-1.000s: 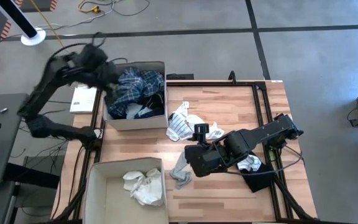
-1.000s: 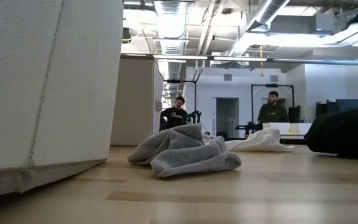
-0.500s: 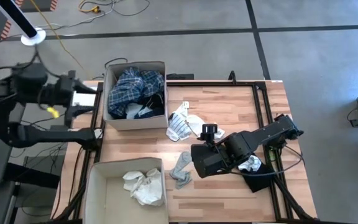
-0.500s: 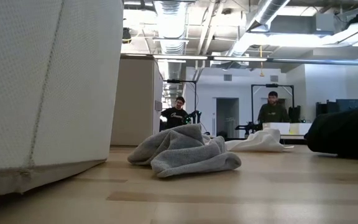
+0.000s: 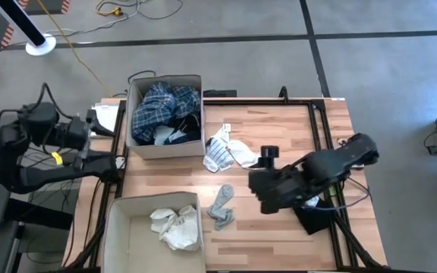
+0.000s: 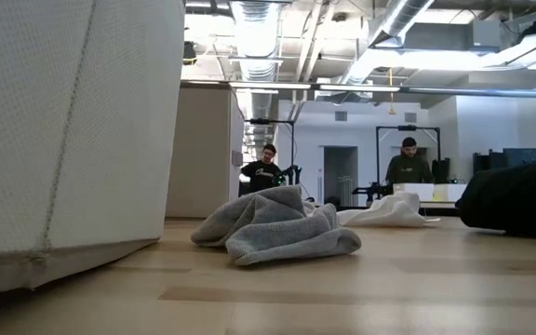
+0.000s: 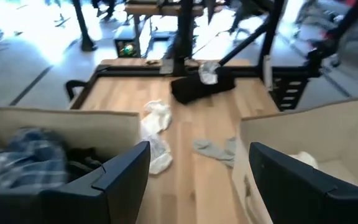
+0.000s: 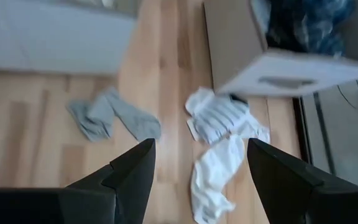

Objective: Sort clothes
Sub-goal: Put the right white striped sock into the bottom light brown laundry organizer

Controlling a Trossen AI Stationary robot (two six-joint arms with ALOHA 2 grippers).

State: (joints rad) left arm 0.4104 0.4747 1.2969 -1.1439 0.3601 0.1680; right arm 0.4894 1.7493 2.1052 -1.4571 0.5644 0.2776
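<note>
The table (image 5: 279, 136) is carrying two boxes along its left side. The far box (image 5: 165, 144) is holding a heap of blue plaid and dark clothes (image 5: 165, 110), and the near box (image 5: 120, 227) is holding a crumpled white garment (image 5: 174, 226). The right arm is reaching in from the right edge, and the right gripper (image 5: 262, 189) is hanging above the bare wood at the middle of the table. Its fingers (image 8: 129, 171) are standing wide apart and they are holding nothing. The left arm is waiting outside the table, beyond its left edge, and the left gripper (image 5: 89, 133) is pointing toward the far box. Its fingers (image 7: 126, 165) are also spread wide and are empty. On the right part of the table a black garment (image 5: 313, 216) is lying partly under the right arm, with a small white piece (image 5: 309, 201) on top of it. A striped white garment (image 5: 218, 152) is lying just beside the far box, and a plain white one (image 5: 243, 154) is touching it. A grey sock (image 5: 221, 206) is lying loose on the wood, near the near box and apart from the white pieces. In the low view this sock (image 6: 277, 226) is lying in a soft fold, and two people (image 6: 408, 167) are showing far in the room behind.
</note>
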